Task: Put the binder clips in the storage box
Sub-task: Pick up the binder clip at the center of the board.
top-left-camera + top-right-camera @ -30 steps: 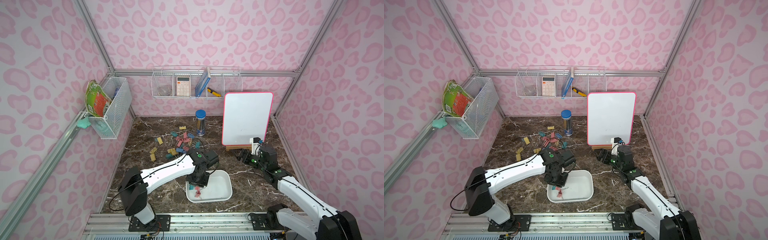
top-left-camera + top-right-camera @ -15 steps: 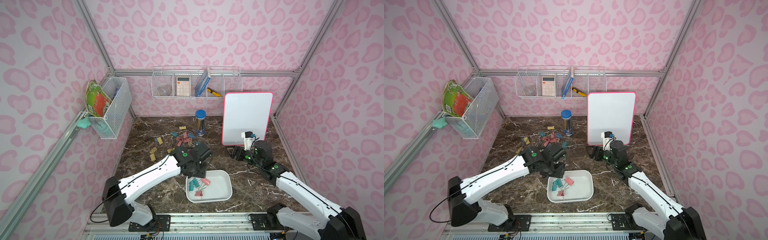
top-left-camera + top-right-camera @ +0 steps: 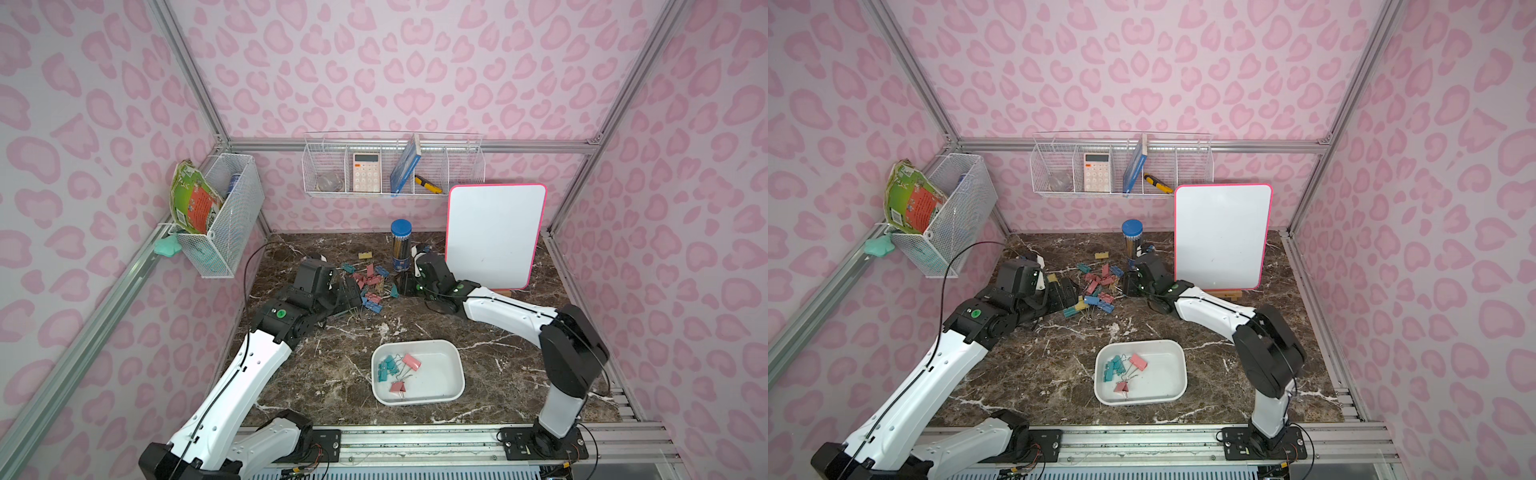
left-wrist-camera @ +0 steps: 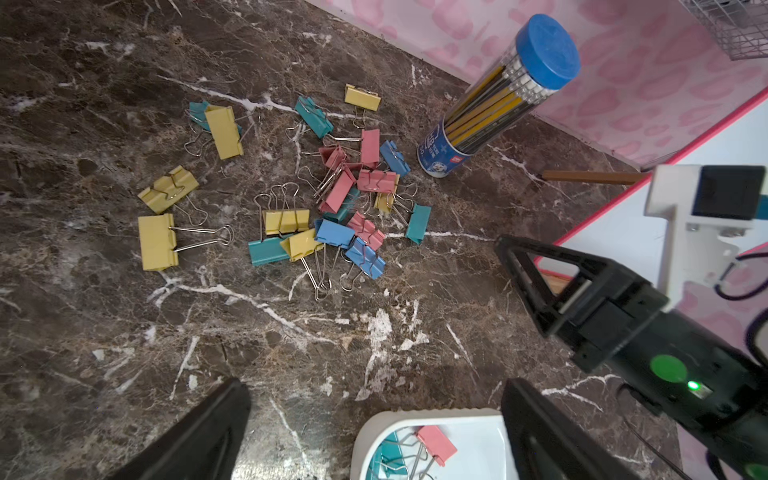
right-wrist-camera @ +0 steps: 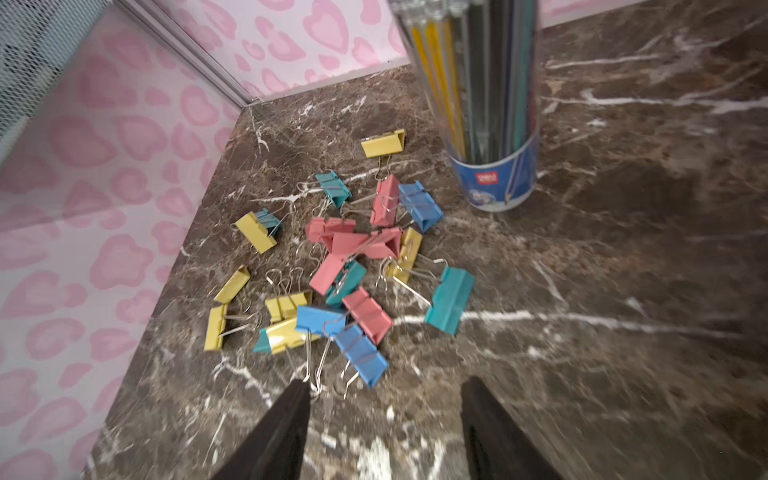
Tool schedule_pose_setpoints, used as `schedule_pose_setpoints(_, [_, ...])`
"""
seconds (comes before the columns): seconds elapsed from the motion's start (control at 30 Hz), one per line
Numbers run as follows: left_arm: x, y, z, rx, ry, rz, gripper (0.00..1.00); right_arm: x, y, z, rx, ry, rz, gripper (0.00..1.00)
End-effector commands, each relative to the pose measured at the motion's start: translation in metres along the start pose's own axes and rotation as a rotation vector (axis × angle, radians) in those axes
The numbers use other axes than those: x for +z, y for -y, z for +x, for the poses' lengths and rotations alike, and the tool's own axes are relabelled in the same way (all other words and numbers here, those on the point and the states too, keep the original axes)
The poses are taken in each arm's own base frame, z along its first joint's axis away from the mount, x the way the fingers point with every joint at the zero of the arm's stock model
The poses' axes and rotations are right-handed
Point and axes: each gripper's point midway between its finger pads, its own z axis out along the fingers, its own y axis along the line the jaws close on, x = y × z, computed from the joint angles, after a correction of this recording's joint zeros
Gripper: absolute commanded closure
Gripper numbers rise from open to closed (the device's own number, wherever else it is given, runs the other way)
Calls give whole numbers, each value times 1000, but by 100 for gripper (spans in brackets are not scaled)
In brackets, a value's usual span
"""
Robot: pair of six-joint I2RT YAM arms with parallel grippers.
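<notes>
Loose binder clips [image 3: 368, 282] [image 3: 1098, 286] in pink, teal, blue and yellow lie in a heap at the back of the marble table [image 3: 332, 374]. The white storage box [image 3: 440, 374] [image 3: 1163, 374] near the front holds several teal and pink clips [image 3: 392, 368] [image 4: 432, 442]. My left gripper [image 3: 349, 296] [image 4: 374, 384] is open and empty, high at the heap's left side. My right gripper [image 3: 401, 286] [image 5: 385, 382] is open at the heap's right side. Its fingertips [image 5: 299, 384] are well above the clips [image 5: 345, 266].
A clear pencil tube with a blue lid [image 3: 401, 245] [image 5: 486, 104] stands just behind the heap. A pink-framed whiteboard [image 3: 494, 237] leans on a stand behind the right arm. White wire baskets [image 3: 392, 170] [image 3: 224, 212] hang on the back and left walls.
My left gripper let clips go into the storage box, opened wide and swung back to the heap. My right gripper moved left from the whiteboard to the heap, its jaws narrowing.
</notes>
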Motion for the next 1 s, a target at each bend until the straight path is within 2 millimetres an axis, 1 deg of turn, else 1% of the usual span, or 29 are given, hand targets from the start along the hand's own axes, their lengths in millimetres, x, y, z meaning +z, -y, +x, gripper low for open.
schedule_pose_setpoints(0.0, [4, 3, 6, 66, -47, 32, 1, 34, 1, 13, -89, -61, 58, 57])
schedule_pose_setpoints(0.03, [6, 2, 8, 79, -59, 34, 1, 46, 0, 16, -113, -77, 66, 58])
schedule_pose_setpoints(0.07, [8, 1, 10, 92, -73, 28, 1, 58, 5, 20, -133, -102, 99, 57])
schedule_pose_setpoints(0.1, [9, 0, 11, 107, -84, 23, 1, 67, 11, 21, -150, -119, 138, 54])
schedule_pose_setpoints(0.17, [10, -7, 15, 137, -105, -6, 1, 85, 25, 29, -181, -167, 218, 42])
schedule_pose_setpoints(0.27, [13, -14, 21, 184, -123, -31, 1, 106, 40, 44, -216, -253, 306, 41])
schedule_pose_setpoints(0.3, [13, -15, 22, 201, -122, -36, 1, 111, 43, 45, -230, -263, 333, 41])
schedule_pose_setpoints(0.37, [17, -19, 23, 224, -123, -50, 1, 119, 48, 45, -258, -263, 367, 40])
schedule_pose_setpoints(0.4, [18, -21, 24, 234, -125, -56, 1, 122, 51, 46, -268, -265, 381, 38])
schedule_pose_setpoints(0.43, [20, -22, 24, 238, -128, -60, 1, 124, 54, 46, -272, -263, 398, 34])
schedule_pose_setpoints(0.5, [21, -22, 25, 250, -136, -59, 1, 124, 63, 46, -277, -260, 454, 21])
schedule_pose_setpoints(0.53, [22, -22, 26, 256, -140, -59, 1, 125, 66, 48, -284, -267, 468, 17])
schedule_pose_setpoints(0.6, [23, -23, 26, 270, -134, -63, 1, 127, 72, 53, -295, -280, 482, 14])
schedule_pose_setpoints(0.67, [26, -25, 25, 278, -129, -70, 1, 130, 73, 60, -303, -300, 471, 15])
schedule_pose_setpoints(0.77, [30, -23, 24, 287, -124, -67, 1, 136, 73, 73, -281, -337, 434, 22])
schedule_pose_setpoints(0.83, [33, -23, 24, 295, -127, -66, 1, 138, 64, 79, -259, -357, 371, 26])
schedule_pose_setpoints(0.87, [35, -23, 24, 303, -131, -69, 1, 139, 60, 83, -248, -366, 337, 26])
schedule_pose_setpoints(0.97, [40, -26, 25, 313, -137, -82, 1, 133, 38, 85, -205, -375, 217, 22])
